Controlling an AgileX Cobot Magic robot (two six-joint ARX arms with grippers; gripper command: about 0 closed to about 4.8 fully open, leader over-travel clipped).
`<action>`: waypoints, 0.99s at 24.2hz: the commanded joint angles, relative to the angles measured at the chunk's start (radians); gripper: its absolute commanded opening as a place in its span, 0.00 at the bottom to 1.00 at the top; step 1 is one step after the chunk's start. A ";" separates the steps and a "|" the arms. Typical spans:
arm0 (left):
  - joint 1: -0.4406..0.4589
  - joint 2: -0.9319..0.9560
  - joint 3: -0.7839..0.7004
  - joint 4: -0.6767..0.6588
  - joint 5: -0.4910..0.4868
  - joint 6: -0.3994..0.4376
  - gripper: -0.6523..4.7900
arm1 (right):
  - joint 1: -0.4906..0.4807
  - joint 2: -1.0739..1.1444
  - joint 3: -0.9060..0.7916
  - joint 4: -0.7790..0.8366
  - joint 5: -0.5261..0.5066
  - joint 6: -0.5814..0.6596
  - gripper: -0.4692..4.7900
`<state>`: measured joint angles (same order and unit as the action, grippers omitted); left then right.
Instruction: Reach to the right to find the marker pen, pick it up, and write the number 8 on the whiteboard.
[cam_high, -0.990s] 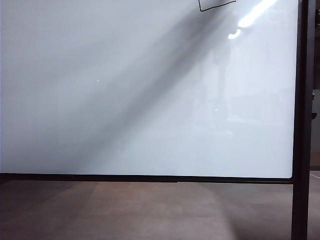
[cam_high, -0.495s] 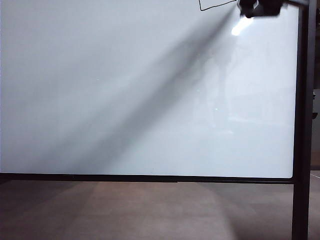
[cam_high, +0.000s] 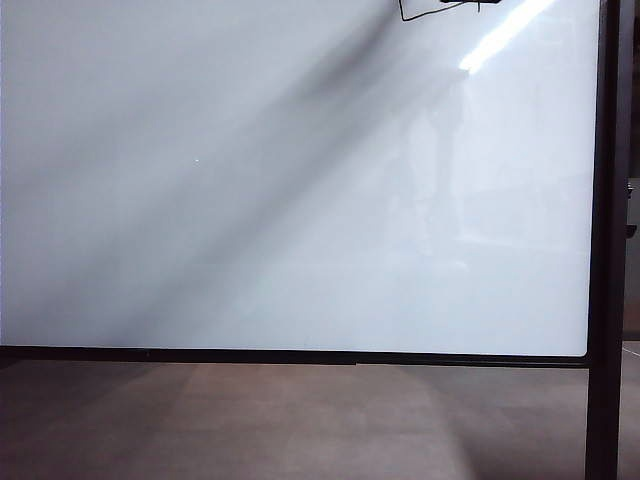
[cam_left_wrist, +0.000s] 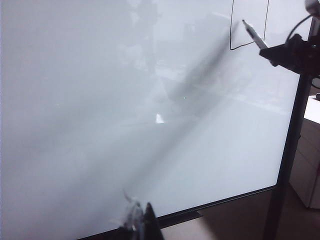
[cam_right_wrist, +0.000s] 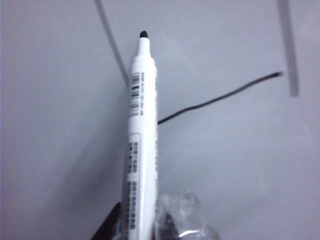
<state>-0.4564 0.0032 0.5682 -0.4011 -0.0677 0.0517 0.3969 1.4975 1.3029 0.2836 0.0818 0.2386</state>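
Moved: right gripper (cam_left_wrist: 280, 54) now mostly above the exterior view | clamped on light, stiff, slippery pen (cam_right_wrist: 140, 145), mid-barrel | left gripper (cam_left_wrist: 137, 222) idle, state unclear | figure (cam_left_wrist: 248, 30) unfinished on whiteboard (cam_high: 250, 200)

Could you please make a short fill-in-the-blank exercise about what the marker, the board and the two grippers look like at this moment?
1. The right gripper is shut on the ____.
2. The pen's tip is coloured ____.
3. The drawn line sits near the board's upper ____ corner in the exterior view.
4. The left gripper holds ____.

Missing words: marker pen; black; right; nothing
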 joint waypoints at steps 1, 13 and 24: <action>-0.003 0.002 0.006 0.013 0.001 0.000 0.11 | 0.021 0.006 0.022 0.009 -0.010 -0.011 0.08; -0.011 0.002 0.006 0.013 0.001 0.000 0.11 | 0.022 0.020 0.029 0.035 -0.005 -0.012 0.08; -0.012 0.002 0.006 0.013 0.001 0.000 0.11 | 0.002 0.032 0.048 0.017 0.035 -0.030 0.08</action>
<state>-0.4690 0.0036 0.5686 -0.4011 -0.0673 0.0517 0.4007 1.5337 1.3422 0.2935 0.0933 0.2108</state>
